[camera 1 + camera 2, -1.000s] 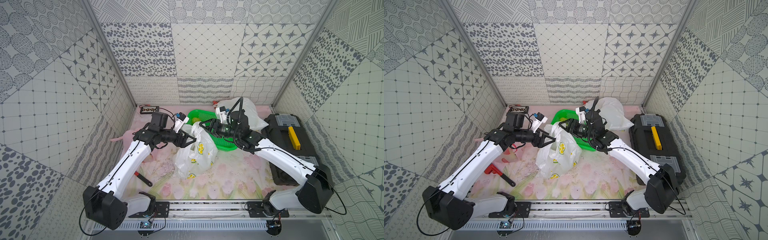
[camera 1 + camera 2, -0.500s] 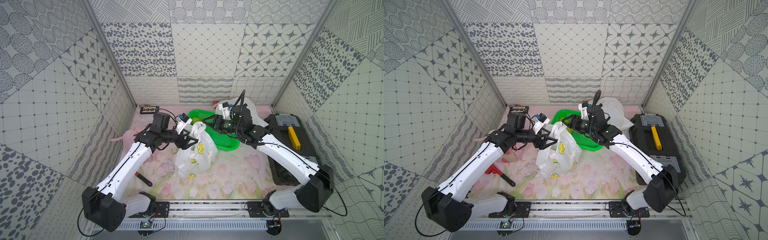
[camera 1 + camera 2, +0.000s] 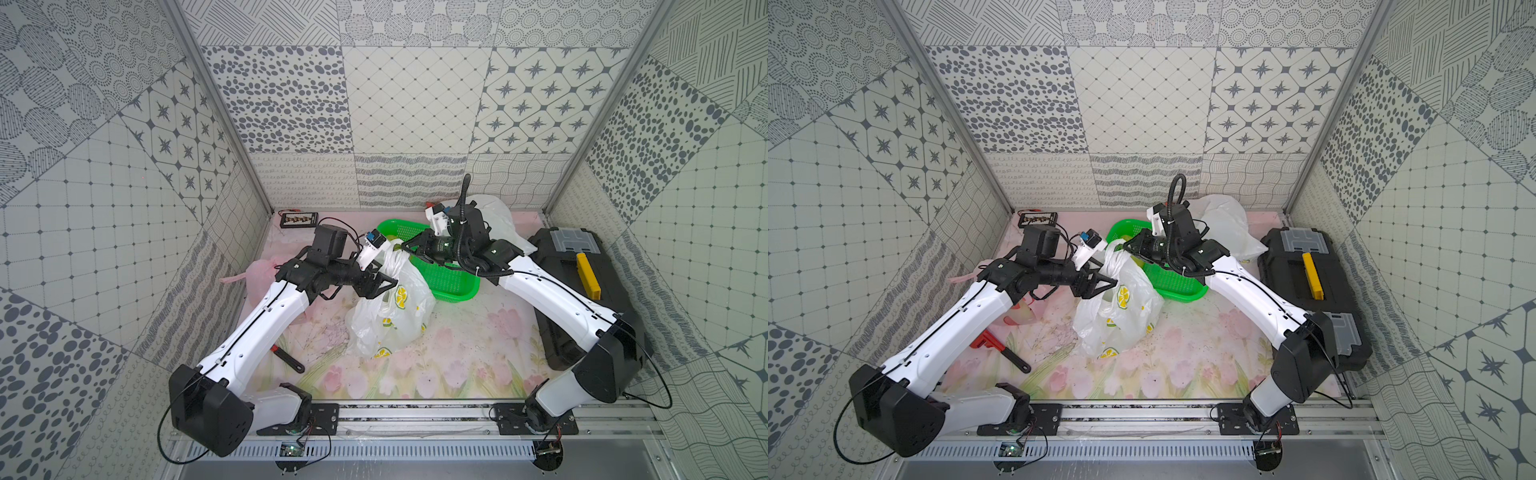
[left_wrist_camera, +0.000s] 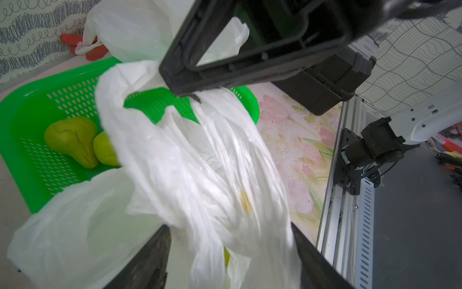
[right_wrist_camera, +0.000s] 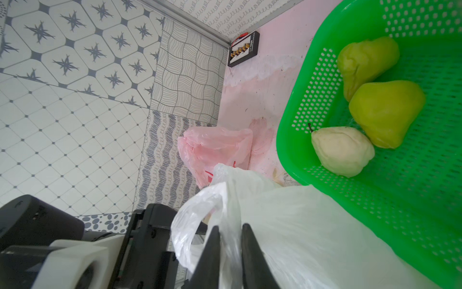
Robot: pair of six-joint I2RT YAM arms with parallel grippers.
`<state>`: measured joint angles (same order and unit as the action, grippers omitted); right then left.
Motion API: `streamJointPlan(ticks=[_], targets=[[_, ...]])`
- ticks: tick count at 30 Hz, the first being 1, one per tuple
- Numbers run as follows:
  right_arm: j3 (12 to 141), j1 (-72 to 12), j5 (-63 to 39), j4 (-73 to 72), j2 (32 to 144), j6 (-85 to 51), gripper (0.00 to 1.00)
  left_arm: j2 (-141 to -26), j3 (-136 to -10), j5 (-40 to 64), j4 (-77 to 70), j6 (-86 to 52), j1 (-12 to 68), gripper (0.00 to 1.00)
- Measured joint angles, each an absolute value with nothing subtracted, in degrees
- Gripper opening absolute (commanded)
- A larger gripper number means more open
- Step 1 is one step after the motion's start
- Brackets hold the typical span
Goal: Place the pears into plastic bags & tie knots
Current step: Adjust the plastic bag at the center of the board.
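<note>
The lemon-print bag (image 3: 390,309) stands mid-table just beside the green basket's (image 3: 455,284) near edge, one handle pinched tight in the right gripper (image 5: 230,227) on the basket side, the rest of its gathered top running loose between the left gripper's (image 4: 228,225) wide-open jaws.

On my left wrist feed the lemon-print bag (image 4: 190,175) covers half of one green pear (image 4: 105,152) in the basket (image 4: 27,110), its folds smeared to blur. In a top view my left arm (image 3: 266,316) hides most of the pink bag (image 3: 259,270), and my right arm (image 3: 552,299) hides part of the plain white bag (image 3: 505,220). What the lemon-print bag holds I cannot tell.
</note>
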<state>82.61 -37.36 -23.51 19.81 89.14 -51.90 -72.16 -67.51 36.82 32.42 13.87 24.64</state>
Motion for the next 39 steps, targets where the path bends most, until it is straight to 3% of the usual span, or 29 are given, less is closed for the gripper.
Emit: streamJointPlan(ticks=[8,14,18,21,23,26,31,39], targets=[[83.9,-40.1,-24.6,18.1,86.0,-52.4,0.06,-70.9,-68.5,36.5,32.3,14.1,24.9,0.65],[84.7,-41.5,-25.0,14.5,85.0,-53.7,0.06,-70.5,-68.4,37.0,31.4,13.9,25.2,0.47],[84.7,-41.8,-25.0,13.4,85.0,-54.2,0.06,-70.2,-67.7,37.7,30.0,13.4,25.4,0.4],[84.6,-41.8,-25.1,12.5,85.0,-54.7,0.28,-69.8,-67.2,38.4,28.8,12.9,25.4,0.23],[84.1,-41.1,-25.6,11.5,84.7,-54.3,0.36,-69.3,-66.7,38.6,28.1,12.6,25.4,0.1],[80.0,-37.5,-28.1,10.7,81.5,-52.0,0.49,-68.2,-65.9,38.8,27.2,12.4,24.9,0.0],[72.0,-27.1,-27.4,13.2,73.1,-38.5,0.65,-67.3,-65.3,40.7,26.5,12.4,22.9,0.0],[63.0,-27.7,-27.8,9.3,74.8,-18.0,0.75,-67.9,-66.1,44.8,26.6,12.7,21.2,0.0]])
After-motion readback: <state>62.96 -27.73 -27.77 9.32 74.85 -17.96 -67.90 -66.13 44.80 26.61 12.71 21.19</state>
